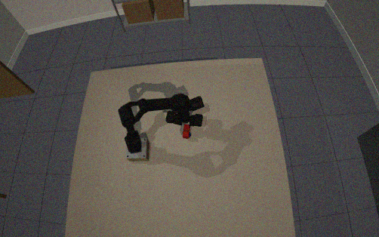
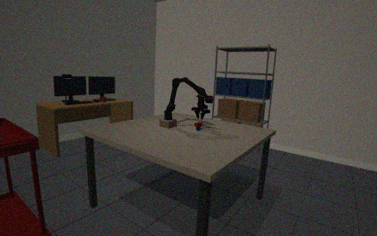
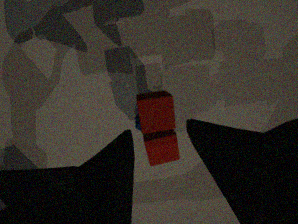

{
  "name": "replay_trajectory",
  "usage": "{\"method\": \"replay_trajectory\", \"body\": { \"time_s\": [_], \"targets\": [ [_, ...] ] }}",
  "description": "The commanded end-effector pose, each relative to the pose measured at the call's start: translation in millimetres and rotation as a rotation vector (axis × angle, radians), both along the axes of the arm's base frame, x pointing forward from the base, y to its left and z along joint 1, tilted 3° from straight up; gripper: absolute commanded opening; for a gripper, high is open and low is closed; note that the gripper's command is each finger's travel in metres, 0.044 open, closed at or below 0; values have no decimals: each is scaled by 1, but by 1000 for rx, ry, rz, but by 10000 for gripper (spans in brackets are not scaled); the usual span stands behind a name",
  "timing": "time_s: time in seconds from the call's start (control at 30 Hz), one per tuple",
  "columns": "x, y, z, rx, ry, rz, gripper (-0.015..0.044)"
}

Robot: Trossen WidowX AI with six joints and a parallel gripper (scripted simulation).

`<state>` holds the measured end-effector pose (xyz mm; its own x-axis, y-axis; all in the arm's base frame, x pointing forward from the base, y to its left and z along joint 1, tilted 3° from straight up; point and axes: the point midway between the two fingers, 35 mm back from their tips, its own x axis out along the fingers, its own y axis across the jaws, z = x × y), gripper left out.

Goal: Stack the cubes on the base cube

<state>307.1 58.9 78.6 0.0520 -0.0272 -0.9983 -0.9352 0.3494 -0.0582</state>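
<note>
Two red cubes sit on the blue base cube (image 2: 197, 128) (image 3: 138, 122). One red cube (image 3: 156, 114) (image 1: 186, 127) is farther up in the wrist view, and the other red cube (image 3: 163, 149) (image 1: 186, 134) is just below it, diagonally offset. Both look level. A dark band lies between them; the gap's width cannot be told. The base cube is mostly hidden, with blue showing at the left in the wrist view. My gripper (image 3: 160, 129) (image 2: 200, 119) is open, above the cubes, with pale surface visible between each fingertip and the red cubes.
The arm's base (image 1: 138, 152) (image 2: 167, 123) stands on the table (image 1: 175, 196) (image 2: 137, 139). The arm arches over toward the cubes, and its shadows fall around them. A desk, shelf rack (image 2: 242, 73) and red cart (image 2: 7, 140) stand away from the table.
</note>
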Motion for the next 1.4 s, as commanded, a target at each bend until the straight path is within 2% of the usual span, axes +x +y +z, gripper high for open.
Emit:
{"method": "replay_trajectory", "body": {
  "time_s": [0.0,0.53,0.77,0.93,1.17,1.37],
  "targets": [
    [2,1,8,2,-11,-6,205],
    [1,1,24,2,-11,-6,205],
    [-1,1,30,1,-4,0,389],
    [-3,3,28,0,2,1,400],
    [-32,93,26,10,6,1,400],
    [-36,102,26,11,6,1,400]
  ]
}}
